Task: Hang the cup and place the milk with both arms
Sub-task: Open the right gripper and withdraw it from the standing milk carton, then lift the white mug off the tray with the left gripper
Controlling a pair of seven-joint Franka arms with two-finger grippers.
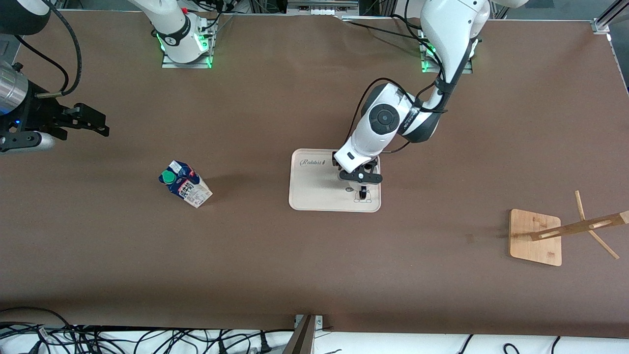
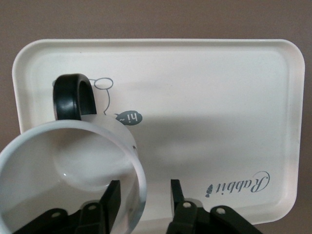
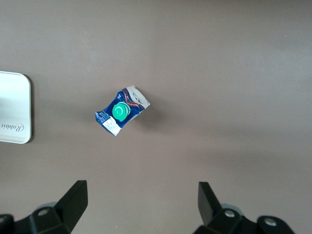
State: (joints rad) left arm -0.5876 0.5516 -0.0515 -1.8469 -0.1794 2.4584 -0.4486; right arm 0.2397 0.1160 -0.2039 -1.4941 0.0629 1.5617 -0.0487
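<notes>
The white cup [image 2: 63, 161] stands on the cream tray [image 2: 195, 73], its black handle [image 2: 73, 95] pointing toward the front camera. My left gripper [image 2: 142, 187] is open and straddles the cup's rim, one finger inside the cup and one outside. In the front view it [image 1: 362, 189] hides most of the cup; only the handle [image 1: 364, 195] shows. The milk carton [image 1: 185, 184] stands upright on the table toward the right arm's end; it also shows in the right wrist view [image 3: 122, 111]. My right gripper [image 1: 83, 129] is open, empty and high over the table; the right wrist view [image 3: 141, 190] shows it too.
The tray [image 1: 314, 196] sits mid-table with "Rabbit" printed on it. A wooden cup rack [image 1: 535, 236] with pegs stands toward the left arm's end. Cables lie along the table edge nearest the front camera.
</notes>
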